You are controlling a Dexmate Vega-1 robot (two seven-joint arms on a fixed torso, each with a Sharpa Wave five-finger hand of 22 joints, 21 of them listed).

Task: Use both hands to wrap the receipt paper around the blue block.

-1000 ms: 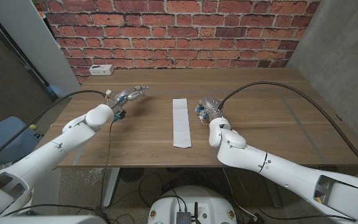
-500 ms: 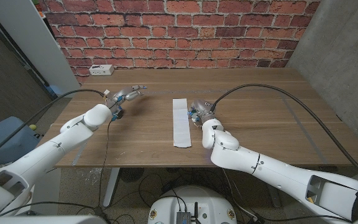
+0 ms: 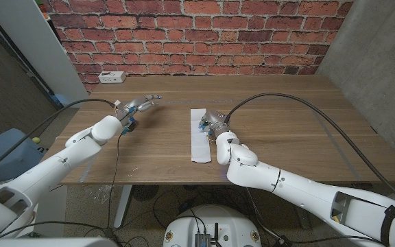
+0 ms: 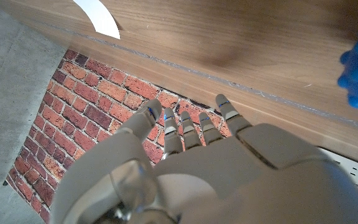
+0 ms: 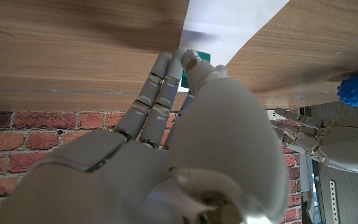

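The approach step is judged in hand: the receipt paper (image 3: 200, 135) is laid at the desk (image 3: 300, 130) middle, its far end touched by the right hand (image 3: 211, 124), fingers closed on a small green thing, while the left hand (image 3: 137, 108), spread and empty, is held apart.

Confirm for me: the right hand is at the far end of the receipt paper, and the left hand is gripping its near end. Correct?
Not quite. The right hand is at the far end of the receipt paper, but the left hand grips nothing: in the head view it is well off to the paper's left, fingers spread, with bare table between them.
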